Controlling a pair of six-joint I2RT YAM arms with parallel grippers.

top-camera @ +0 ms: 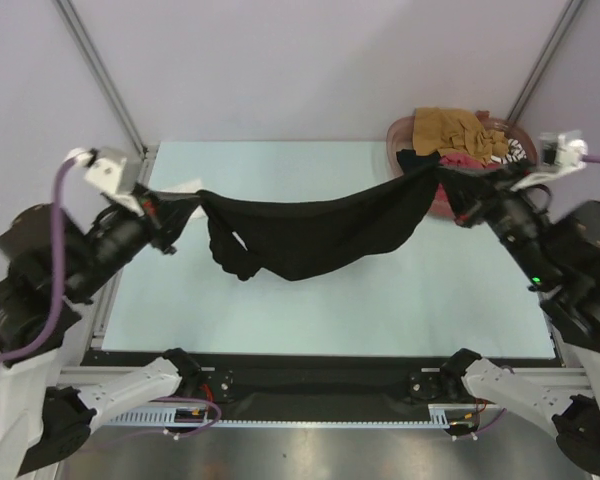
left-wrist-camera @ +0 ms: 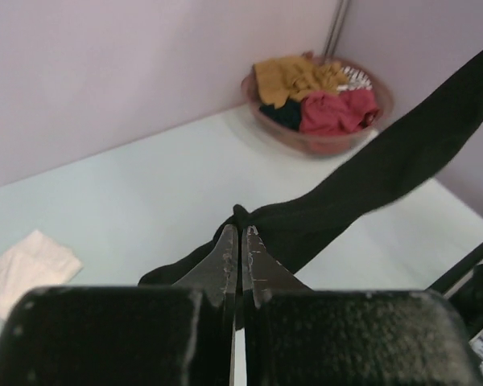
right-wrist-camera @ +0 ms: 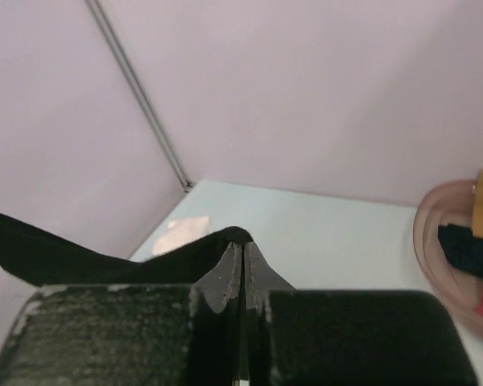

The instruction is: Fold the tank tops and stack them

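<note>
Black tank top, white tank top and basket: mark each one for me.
black tank top [top-camera: 320,235], top external view, sagging middle of the cloth
white tank top [left-wrist-camera: 28,269], left wrist view, middle of the cloth
basket [left-wrist-camera: 330,147], left wrist view, its near wall

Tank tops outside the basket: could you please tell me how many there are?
2. The black tank top hangs stretched between the left gripper and right gripper; the white tank top lies folded near the table's left edge. None looks hidden.
</note>
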